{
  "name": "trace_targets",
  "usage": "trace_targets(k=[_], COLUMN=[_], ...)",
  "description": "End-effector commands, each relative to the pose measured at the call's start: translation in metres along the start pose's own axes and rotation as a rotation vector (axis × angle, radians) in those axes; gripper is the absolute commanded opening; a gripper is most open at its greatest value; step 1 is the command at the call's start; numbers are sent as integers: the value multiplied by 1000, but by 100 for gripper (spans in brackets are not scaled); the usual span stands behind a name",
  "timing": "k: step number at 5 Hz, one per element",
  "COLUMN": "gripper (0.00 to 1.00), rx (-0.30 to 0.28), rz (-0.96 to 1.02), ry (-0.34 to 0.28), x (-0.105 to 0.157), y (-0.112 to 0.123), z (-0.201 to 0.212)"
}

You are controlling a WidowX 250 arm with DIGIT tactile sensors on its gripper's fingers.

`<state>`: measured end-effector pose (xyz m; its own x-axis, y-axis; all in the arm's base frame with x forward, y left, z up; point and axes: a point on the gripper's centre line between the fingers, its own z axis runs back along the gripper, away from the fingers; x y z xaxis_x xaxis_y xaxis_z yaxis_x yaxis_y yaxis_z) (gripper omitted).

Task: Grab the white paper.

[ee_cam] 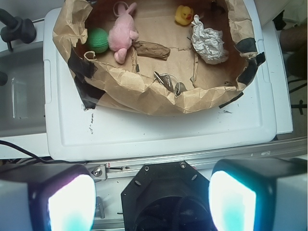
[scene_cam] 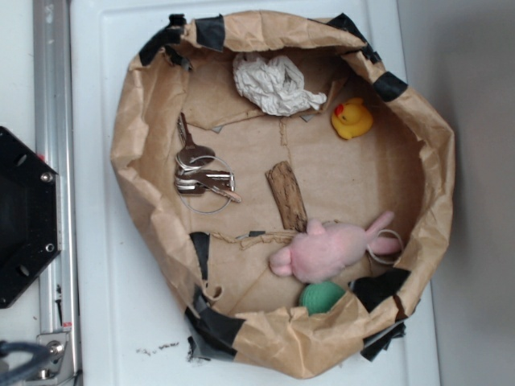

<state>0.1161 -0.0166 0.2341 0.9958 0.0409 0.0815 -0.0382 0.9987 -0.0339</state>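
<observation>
The white paper, a light, soft, crushable wad, lay inside the brown paper bag near the yellow duck; the hand, fingers apart, hung well away, best closing across its bulging middle

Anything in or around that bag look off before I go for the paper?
Nothing spilled. The brown paper bag is torn and patched with black tape, its rim crumpled unevenly. The white paper lies loose beside the yellow duck, unobstructed. The gripper is open, well short of the bag.
</observation>
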Motion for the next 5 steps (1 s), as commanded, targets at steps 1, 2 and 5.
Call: trace_targets(k=[1, 2, 5], gripper=[100, 100, 100], rx=[0, -21, 33], rz=[0, -202, -463], ry=[0, -6, -7], x=[0, 48, 125], y=[0, 9, 38], z=[0, -28, -110])
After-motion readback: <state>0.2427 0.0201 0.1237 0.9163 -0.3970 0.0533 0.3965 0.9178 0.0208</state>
